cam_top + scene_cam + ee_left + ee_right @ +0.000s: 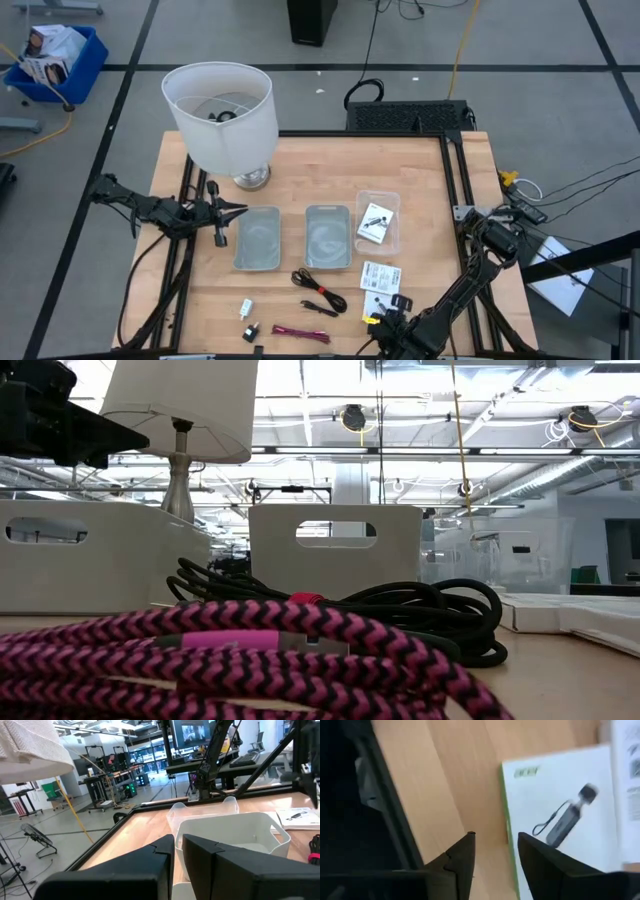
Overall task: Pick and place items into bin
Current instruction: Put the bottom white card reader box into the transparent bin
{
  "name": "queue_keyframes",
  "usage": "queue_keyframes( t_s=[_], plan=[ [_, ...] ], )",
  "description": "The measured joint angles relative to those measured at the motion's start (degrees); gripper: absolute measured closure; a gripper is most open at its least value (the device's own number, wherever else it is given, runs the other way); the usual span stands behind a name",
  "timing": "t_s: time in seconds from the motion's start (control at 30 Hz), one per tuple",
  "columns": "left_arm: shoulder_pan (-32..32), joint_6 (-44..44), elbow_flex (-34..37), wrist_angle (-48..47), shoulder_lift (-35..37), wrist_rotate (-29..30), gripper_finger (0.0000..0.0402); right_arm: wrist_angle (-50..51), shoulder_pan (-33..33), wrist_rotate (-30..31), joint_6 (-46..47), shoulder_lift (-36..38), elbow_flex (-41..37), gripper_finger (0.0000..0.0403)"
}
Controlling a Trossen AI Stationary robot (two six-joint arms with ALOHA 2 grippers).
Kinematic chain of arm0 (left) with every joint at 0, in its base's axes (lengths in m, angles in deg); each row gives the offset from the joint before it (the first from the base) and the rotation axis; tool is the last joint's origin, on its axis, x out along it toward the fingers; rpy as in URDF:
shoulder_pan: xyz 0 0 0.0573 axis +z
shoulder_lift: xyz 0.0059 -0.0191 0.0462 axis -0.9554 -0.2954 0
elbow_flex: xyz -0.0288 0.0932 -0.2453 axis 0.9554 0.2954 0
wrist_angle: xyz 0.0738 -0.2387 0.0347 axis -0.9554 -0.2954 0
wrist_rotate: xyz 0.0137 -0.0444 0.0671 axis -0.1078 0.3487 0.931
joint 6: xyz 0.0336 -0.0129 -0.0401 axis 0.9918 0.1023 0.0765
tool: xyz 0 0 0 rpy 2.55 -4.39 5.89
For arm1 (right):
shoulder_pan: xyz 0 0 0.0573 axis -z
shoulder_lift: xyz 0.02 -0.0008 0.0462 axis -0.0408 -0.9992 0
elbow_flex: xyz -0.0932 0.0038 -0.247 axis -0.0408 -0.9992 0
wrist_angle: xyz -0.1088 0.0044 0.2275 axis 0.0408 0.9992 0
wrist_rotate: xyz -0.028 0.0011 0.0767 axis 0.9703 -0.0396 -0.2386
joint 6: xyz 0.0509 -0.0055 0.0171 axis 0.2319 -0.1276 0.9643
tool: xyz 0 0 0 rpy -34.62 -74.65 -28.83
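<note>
Two white packets (380,275) (378,303) lie flat near the table's right near corner, and a third (375,222) lies inside the clear bin (392,238). The black cable (318,290), the red-magenta cable (300,333), the white plug (246,308) and the black piece (250,330) lie near the front edge. My right gripper (384,318) is open above the nearer packet's edge (560,820), touching nothing. My left gripper (226,212) is slightly open and hovers beside the left grey bin (257,238).
A second grey bin (328,236) stands between the left grey bin and the clear bin. The big white lamp (222,115) stands at the far left of the table. In the low view the red-magenta cable (230,650) and the black cable (400,605) fill the foreground.
</note>
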Motion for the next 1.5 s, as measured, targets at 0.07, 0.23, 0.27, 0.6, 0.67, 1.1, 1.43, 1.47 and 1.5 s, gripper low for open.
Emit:
queue_keyframes(
  t_s=[0.07,0.23,0.27,0.6,0.67,1.1,1.43,1.47,1.5],
  plan=[
    [0.0,0.0,0.0,0.0,0.0,0.0,0.0355,0.2,0.0,0.1,-0.9,0.0,0.5,0.0274],
    [0.0,-0.1,0.0,0.0,0.0,0.0,0.0355,3.2,0.0,-1.6,-1.2,-1.0,0.5,0.0285],
    [0.0,-0.1,0.0,0.0,0.0,0.0,0.0355,3.8,-0.1,-2.2,-1.2,-1.4,0.5,0.0285],
    [0.0,-0.1,0.0,0.0,0.0,0.0,0.0355,6.2,-0.3,-5.6,-3.5,-7.6,0.8,0.0279],
    [0.0,-0.1,0.0,0.0,0.0,0.0,0.0355,6.8,-0.3,-5.8,-3.3,-8.5,0.8,0.0274],
    [0.0,-1.4,0.0,0.0,0.0,0.0,0.0355,10.4,0.2,-6.1,0.8,-10.9,0.8,0.0293],
    [0.0,-1.4,0.0,0.0,0.0,0.0,0.0355,10.8,0.3,-3.1,-1.0,-10.9,0.0,0.0394],
    [0.0,-1.4,0.0,0.0,0.0,0.0,0.0355,10.9,0.4,-3.2,-1.3,-10.8,0.0,0.0397],
    [0.0,-1.4,0.0,0.0,0.0,0.0,0.0355,11.3,0.4,-3.1,-1.6,-10.7,0.4,0.0399]
  ],
)
